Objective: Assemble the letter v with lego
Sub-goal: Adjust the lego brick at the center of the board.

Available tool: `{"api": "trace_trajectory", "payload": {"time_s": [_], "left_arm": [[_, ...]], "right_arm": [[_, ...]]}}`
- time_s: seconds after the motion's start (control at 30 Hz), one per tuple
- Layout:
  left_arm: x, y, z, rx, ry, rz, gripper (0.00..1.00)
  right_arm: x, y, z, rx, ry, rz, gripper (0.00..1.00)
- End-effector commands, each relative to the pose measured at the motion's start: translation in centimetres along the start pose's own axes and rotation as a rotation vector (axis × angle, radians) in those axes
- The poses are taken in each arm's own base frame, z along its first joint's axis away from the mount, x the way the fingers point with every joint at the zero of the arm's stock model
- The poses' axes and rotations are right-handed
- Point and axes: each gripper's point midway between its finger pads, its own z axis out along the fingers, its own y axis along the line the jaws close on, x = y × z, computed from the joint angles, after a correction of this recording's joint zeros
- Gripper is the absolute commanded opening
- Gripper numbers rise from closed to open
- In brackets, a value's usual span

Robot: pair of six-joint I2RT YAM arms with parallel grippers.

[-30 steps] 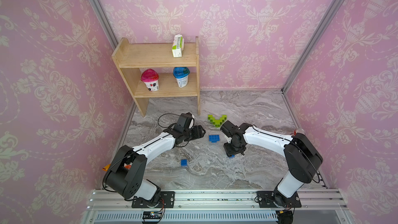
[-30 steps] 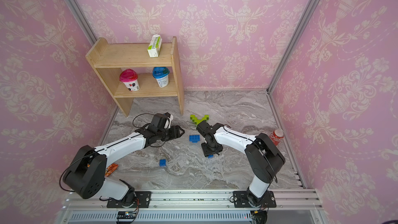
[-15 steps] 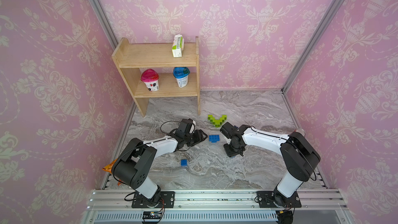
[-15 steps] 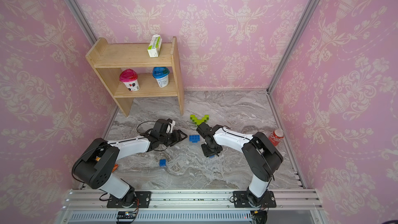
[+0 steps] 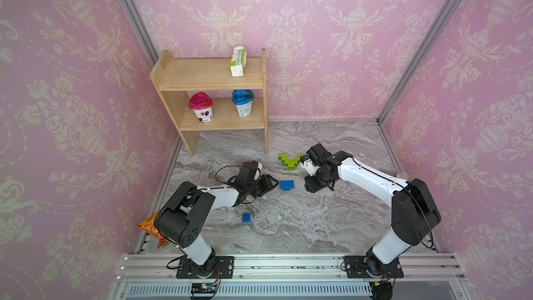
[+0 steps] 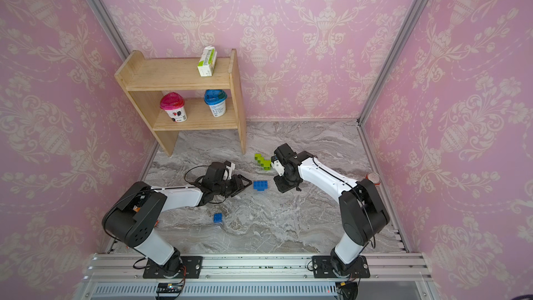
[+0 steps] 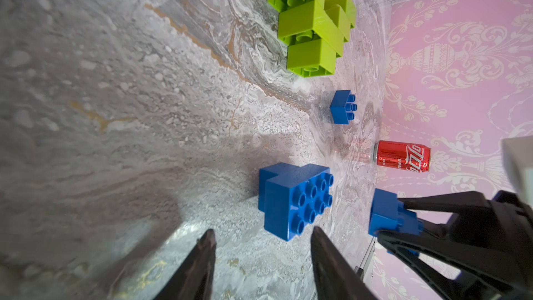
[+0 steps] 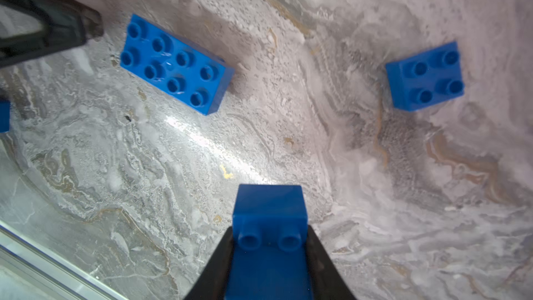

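Lego brick (image 5: 287, 185), long blue, just ahead of open left tool (image 7: 263, 235), long axis along its reach, left arm (image 5: 219, 196) nearer; right tool (image 8: 269, 232) gripping small blue brick (image 8: 269, 206).

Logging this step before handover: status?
Right jaws shut on small blue brick. Left jaws open, facing long blue brick. Green V already built. Nothing in the way.

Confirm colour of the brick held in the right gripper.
Blue. The held brick shows best in the right wrist view, clamped in the right gripper.
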Motion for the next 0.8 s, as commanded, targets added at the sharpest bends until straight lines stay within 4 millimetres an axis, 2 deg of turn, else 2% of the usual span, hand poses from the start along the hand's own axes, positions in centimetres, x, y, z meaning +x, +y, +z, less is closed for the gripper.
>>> {"api": "trace_trajectory", "payload": {"time_s": [0.0, 0.33, 0.57, 0.77], "left_arm": [[0.4, -0.4, 0.7, 0.063, 0.016, -0.04, 0.54], [0.6, -0.7, 1.6, 0.115, 0.022, -0.065, 0.56], [0.8, -1.0, 2.2, 0.144, 0.033, -0.082, 0.55], [0.9, -0.9, 2.6, 0.15, 0.036, -0.091, 0.51]], "right_arm": [[0.2, 0.8, -0.3, -0.052, 0.052, -0.222, 0.17], [-1.1, 0.6, 0.1, -0.066, 0.093, -0.382, 0.17], [-1.4, 0.2, 0.7, -0.05, 0.098, -0.486, 0.15], [-2.2, -0.1, 0.8, -0.035, 0.093, -0.508, 0.15]]}}
